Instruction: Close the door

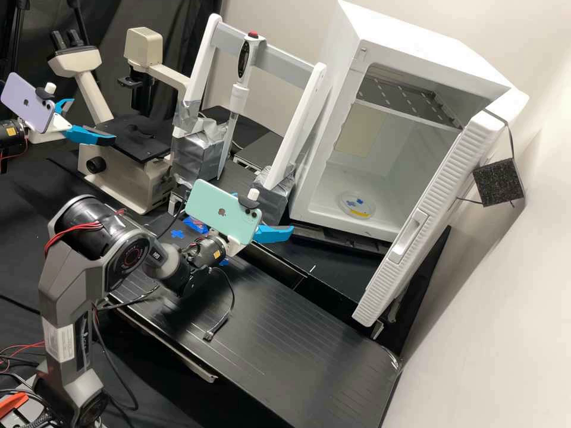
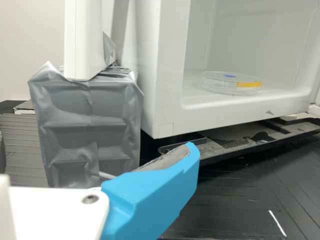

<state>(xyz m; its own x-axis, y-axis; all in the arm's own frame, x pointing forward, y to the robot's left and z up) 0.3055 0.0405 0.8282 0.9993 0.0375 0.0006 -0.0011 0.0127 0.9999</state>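
Grey arm [image 1: 65, 297] is standing nearest, a green phone [image 1: 214, 208] riding on its wrist. Just beyond, the gripper [image 1: 263, 214] is hanging over the rear edge of the black tray [image 1: 267, 345], short of the box [image 1: 416, 35]; its pincer is gaping wide and holding nothing. The door [image 1: 440, 196] is standing wide to the right of the box's mouth, its ribbed free edge pointing out towards the bench and its outer face turning to the wall [image 1: 505, 291]. A dark block [image 1: 498, 182] is hanging by a strap on that outer side. Deeper in, a flat dish [image 1: 357, 204] is lying on the box floor, seemingly out of the door's swing.

Getting round the free edge to the wall side is looking like the step in hand; pushing from the opening side would only be driving the door wider. Drawing the pincer narrow would be making a tidier pusher. Pressing close to the free edge, away from the hinge and strap, would be giving best leverage, the push curving with the swing and easing off near the frame.
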